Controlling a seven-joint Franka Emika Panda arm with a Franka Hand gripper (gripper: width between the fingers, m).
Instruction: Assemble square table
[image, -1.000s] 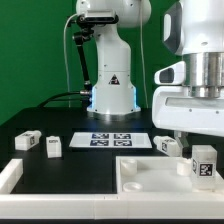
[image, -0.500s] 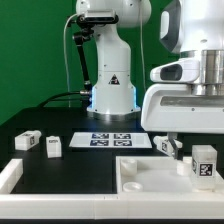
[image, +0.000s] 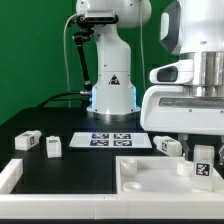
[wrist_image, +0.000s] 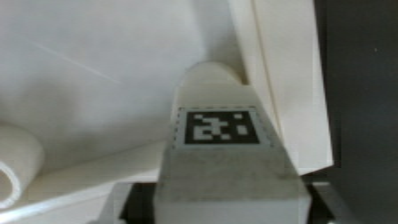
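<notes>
My gripper (image: 203, 148) is shut on a white leg (image: 204, 164) with a square tag and holds it upright over the right part of the square slab (image: 150, 182), which lies at the front of the table. In the wrist view the leg (wrist_image: 221, 150) fills the gap between the two fingers (wrist_image: 146, 200), tag facing the camera, with the slab's recessed floor (wrist_image: 107, 80) and rim (wrist_image: 285, 90) below it. Another leg (image: 167, 145) lies just behind the slab. Two more legs (image: 28, 141) (image: 52, 146) lie at the exterior view's left.
The marker board (image: 112, 141) lies flat in the middle of the black table, in front of the arm's base (image: 112, 95). A long white bar (image: 10, 176) edges the workspace at the front left. A rounded white part (wrist_image: 15, 165) of the slab shows beside the held leg.
The gripper has shifted slightly toward the exterior view's left and closed on the leg. The other parts have not moved.
</notes>
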